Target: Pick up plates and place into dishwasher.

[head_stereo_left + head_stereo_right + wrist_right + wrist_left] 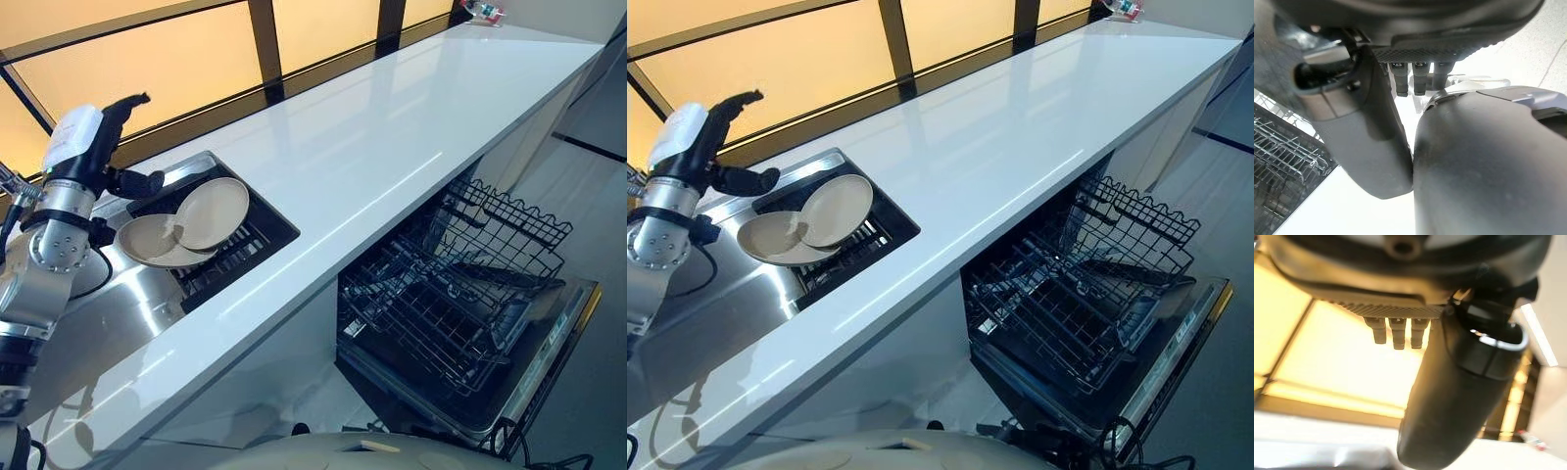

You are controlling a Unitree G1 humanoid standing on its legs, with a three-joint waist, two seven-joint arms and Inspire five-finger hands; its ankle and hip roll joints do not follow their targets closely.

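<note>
Two beige plates lie in a black dish rack (250, 245) set in the sink: the upper plate (211, 212) leans tilted across the lower plate (147, 243). My left hand (103, 162) hangs above the sink just left of the plates, apart from them, with fingers straight and thumb pointing toward them; its wrist view shows the left hand (1459, 396) holding nothing. My right hand (1361, 137) is open and empty, with a piece of the dishwasher's wire rack (1278, 161) beyond it. The dishwasher (549, 343) stands open at the lower right, its wire rack (451, 294) pulled out and empty.
A long white countertop (392, 137) runs from the steel sink (127, 304) to the far right, above the dishwasher. Amber window panels with dark frames (265, 39) line its back edge. A small item (485, 12) sits at the far end.
</note>
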